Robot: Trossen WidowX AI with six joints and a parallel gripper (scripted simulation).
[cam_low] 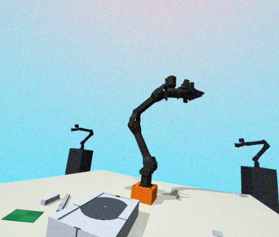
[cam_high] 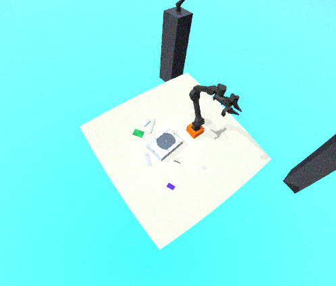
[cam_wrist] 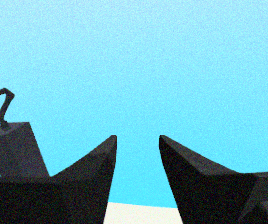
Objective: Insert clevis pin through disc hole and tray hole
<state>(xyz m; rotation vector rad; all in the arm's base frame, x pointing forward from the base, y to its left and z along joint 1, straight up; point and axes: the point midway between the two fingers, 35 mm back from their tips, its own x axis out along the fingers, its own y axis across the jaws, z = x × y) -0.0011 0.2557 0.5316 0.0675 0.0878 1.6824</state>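
Clevis pin [cam_high: 177, 161], thin and dark, lies on the pale, matt table [cam_high: 181, 213] [cam_low: 189, 210] beside the boxy, light-grey tray [cam_high: 154, 150] [cam_low: 58, 228], so inserting it remains to be done. The round, dark-grey disc [cam_high: 162, 144] [cam_low: 94, 212] already lies flat there (a small pale dot marks its middle); farther off, the black, taper-fingered gripper [cam_high: 240, 112] [cam_low: 203, 92] [cam_wrist: 138, 140] hangs partly open, empty.

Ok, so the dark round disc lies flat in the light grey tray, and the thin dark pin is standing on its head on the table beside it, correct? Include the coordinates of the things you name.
Not quite: the thin dark pin [cam_high: 177, 161] lies on its side on the table beside the light grey tray [cam_high: 162, 156] [cam_low: 63, 226], as the top view shows.
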